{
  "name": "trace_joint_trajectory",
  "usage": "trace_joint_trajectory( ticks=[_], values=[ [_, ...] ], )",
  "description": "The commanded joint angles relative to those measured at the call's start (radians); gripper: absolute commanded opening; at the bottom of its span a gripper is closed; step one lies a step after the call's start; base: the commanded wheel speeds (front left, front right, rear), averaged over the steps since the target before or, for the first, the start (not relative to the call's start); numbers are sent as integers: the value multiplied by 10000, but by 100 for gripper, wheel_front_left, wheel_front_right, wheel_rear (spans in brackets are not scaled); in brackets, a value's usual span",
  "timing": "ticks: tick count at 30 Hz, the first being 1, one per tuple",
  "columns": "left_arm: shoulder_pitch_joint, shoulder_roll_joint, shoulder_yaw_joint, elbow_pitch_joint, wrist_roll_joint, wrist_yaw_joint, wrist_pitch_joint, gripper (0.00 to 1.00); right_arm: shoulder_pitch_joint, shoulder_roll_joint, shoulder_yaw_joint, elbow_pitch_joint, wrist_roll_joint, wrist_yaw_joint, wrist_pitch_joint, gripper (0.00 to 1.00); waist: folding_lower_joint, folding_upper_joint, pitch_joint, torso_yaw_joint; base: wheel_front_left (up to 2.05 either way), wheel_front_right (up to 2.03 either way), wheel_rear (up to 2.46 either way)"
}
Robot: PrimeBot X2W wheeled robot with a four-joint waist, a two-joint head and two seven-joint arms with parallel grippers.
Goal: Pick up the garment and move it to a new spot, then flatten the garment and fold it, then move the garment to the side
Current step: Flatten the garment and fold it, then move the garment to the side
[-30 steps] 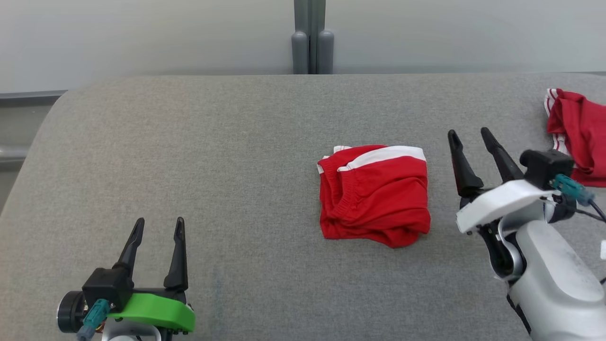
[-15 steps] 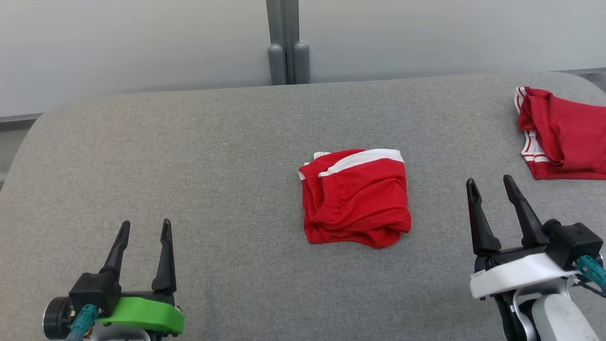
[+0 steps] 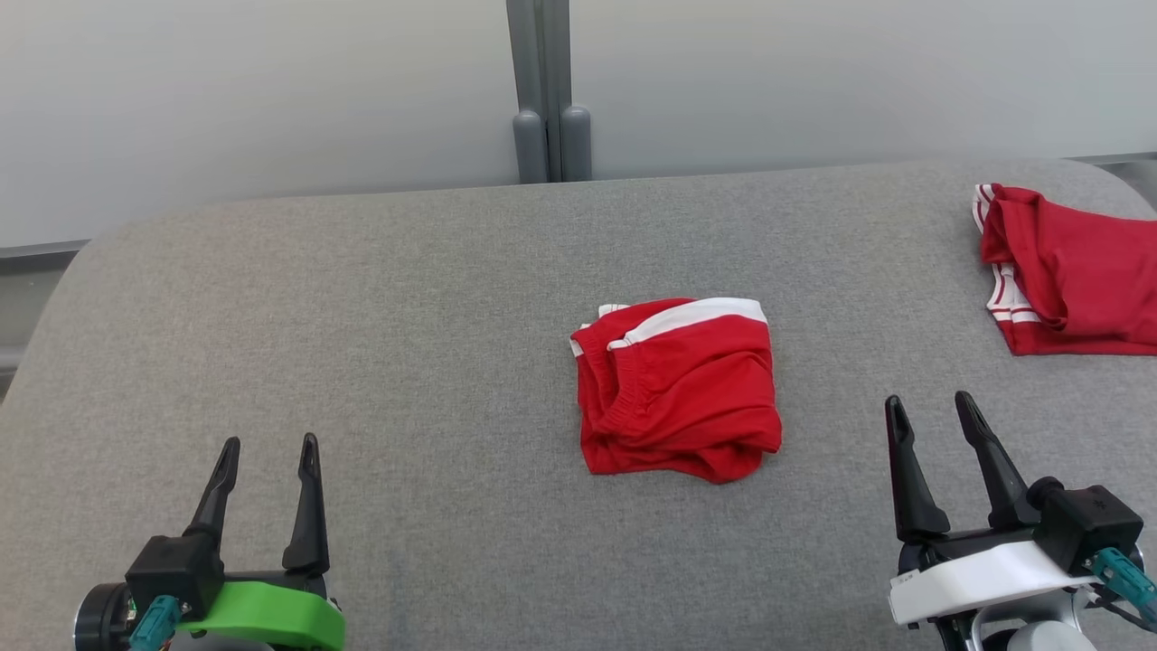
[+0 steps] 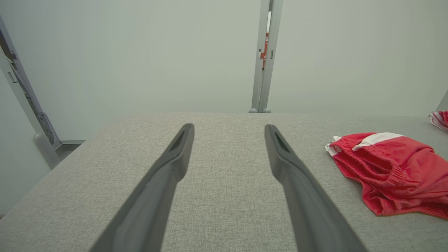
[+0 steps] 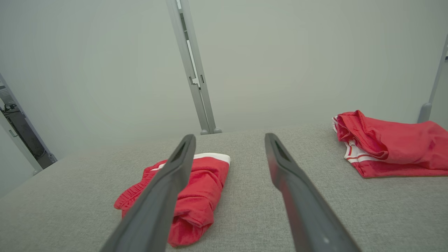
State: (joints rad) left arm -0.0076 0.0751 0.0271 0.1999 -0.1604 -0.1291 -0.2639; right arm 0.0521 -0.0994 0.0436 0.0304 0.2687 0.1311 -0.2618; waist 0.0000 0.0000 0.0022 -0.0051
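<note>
Both spread: left end effector [image 3: 270,440], right end effector [image 3: 929,400] | garment [image 3: 687,389] folded | second garment [image 3: 1076,280] cropped

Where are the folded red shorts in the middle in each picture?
Head view: red folded cloth shorts with white band, centre of the grey fabric table.
Left wrist view: shorts far right.
Right wrist view: shorts lower left.
Shared landmark: grey metal post behind the table.

Grey fabric table [image 3: 362,298], folded red garment [image 3: 678,389] centred, second garment [image 3: 1076,280] at right.
</note>
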Motion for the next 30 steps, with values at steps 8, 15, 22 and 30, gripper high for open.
trace_joint_trajectory(
  ticks=[8, 15, 22, 30],
  values=[
    [207, 22, 17, -35, 137, -31, 5, 100, 157, 84, -65, -53, -158, -12, -38, 100, 0, 0, -42, 37, 0, 0, 0],
    [268, 22, 16, -68, 135, -31, 5, 100, 130, 107, -60, -9, -176, -12, -38, 100, 0, 0, -35, 6, 0, 0, 0],
    [252, 75, -21, -63, 136, -31, 5, 100, 112, 128, -69, 47, -171, -12, -38, 100, 0, 0, -20, -19, 0, 0, 0],
    [177, 87, -27, -19, 131, -31, 5, 100, 89, 145, -82, 70, -175, -12, -38, 100, 0, 0, -19, -1, 0, 0, 0]
  ],
)
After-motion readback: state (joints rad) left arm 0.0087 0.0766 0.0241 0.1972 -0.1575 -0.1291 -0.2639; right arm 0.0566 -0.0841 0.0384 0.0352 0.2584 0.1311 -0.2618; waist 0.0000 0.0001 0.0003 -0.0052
